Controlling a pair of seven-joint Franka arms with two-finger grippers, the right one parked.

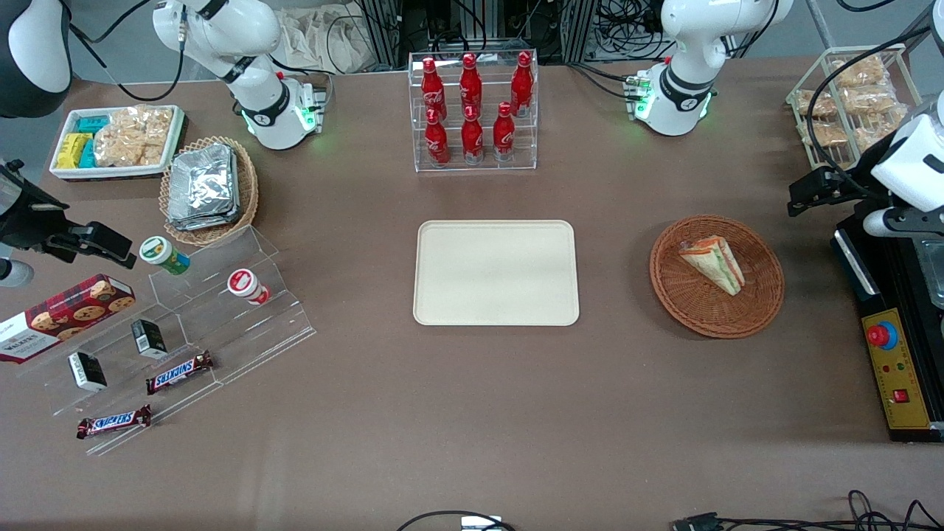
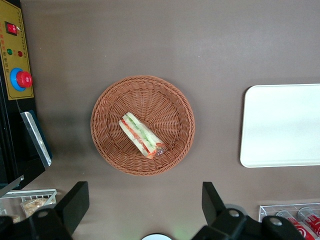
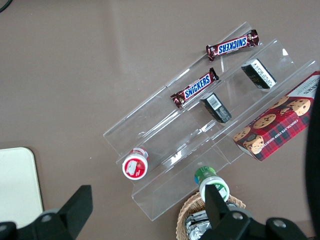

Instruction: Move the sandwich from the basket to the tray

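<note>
- Brown worktop (image 1: pixel 472 413), cut off at the sides and bottom of the front view.
- Cream tray (image 1: pixel 495 272) flat at mid-worktop, bare, whole in the front view; only one end seen from the left wrist.
- Clear rack of red bottles (image 1: pixel 472 110) farther from the front camera than the tray; just a corner caught by the left wrist camera.
- Reddish-brown basket (image 1: pixel 716 276) beside the tray, toward the working arm's end, well apart from it.
- Black control box (image 1: pixel 896 361) with a red button near the basket, running out of frame.
- Sandwich (image 1: pixel 714 263) lying in the basket, wrap hard to make out, green and orange-red layers visible on its cut face.
- Gripper (image 2: pixel 142 205) high above the worktop close to the basket rim, fingers (image 2: pixel 75 202) spread wide, nothing between them; partly lost at the frame edge of the front view.
</note>
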